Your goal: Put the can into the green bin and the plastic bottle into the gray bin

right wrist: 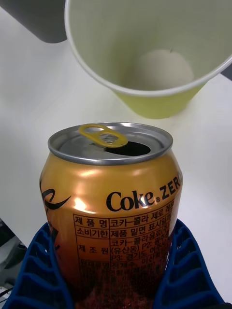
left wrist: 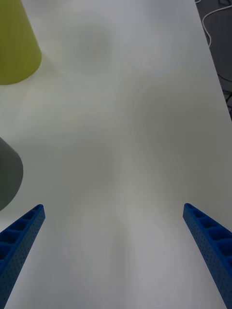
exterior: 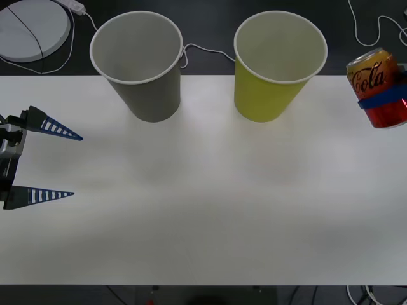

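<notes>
White bench spread wide across the front view, dark floor beyond its far edge. Standing upright at that far edge, side by side and apart: gray bin toward the robot's left, green bin toward the right, both with white rims and pale insides. Off the bench on the far left, a round white disc with a white cable trailing behind the bins. At the left edge, left pincer well above the bench, blue ribbed fingers spread wide apart, holding nothing, gray bin just ahead and to one side. At the right edge, right pincer clamped on the can, blue fingers pressed against both sides of its lower half. Can lifted off the bench, to the right of the green bin and near its rim height, tilted slightly, top already open with the gold tab bent up, green bin's open mouth just beyond it.
</notes>
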Controlling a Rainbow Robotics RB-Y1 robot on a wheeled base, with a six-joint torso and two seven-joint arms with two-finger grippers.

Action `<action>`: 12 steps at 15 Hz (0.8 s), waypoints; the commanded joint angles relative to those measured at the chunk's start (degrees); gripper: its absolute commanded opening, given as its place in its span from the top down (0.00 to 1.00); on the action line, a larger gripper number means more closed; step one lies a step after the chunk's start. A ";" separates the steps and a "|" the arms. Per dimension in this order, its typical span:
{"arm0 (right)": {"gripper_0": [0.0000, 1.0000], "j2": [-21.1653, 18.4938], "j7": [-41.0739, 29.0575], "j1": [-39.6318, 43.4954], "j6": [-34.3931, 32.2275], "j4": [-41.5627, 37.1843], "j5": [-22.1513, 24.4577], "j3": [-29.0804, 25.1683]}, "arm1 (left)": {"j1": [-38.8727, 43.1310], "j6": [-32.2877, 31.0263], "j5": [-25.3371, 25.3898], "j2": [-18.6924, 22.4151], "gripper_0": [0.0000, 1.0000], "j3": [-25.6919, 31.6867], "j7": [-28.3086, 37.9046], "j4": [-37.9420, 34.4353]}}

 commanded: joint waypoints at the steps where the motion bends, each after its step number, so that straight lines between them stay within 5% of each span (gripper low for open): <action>1: 1.00 0.00 -0.01 -10.12 -0.12 5.81 0.89 7.37 | 0.00 0.00 0.00 0.00 0.00 0.00 0.00 -0.01; 5: 1.00 2.72 -0.01 -22.68 -0.12 14.24 3.35 17.83 | 0.00 0.00 0.00 0.00 0.00 0.00 0.00 -0.01; 12: 1.00 14.67 -0.01 -35.69 -0.12 24.70 16.62 26.53 | 0.00 0.00 0.00 0.00 0.00 0.00 0.00 -0.01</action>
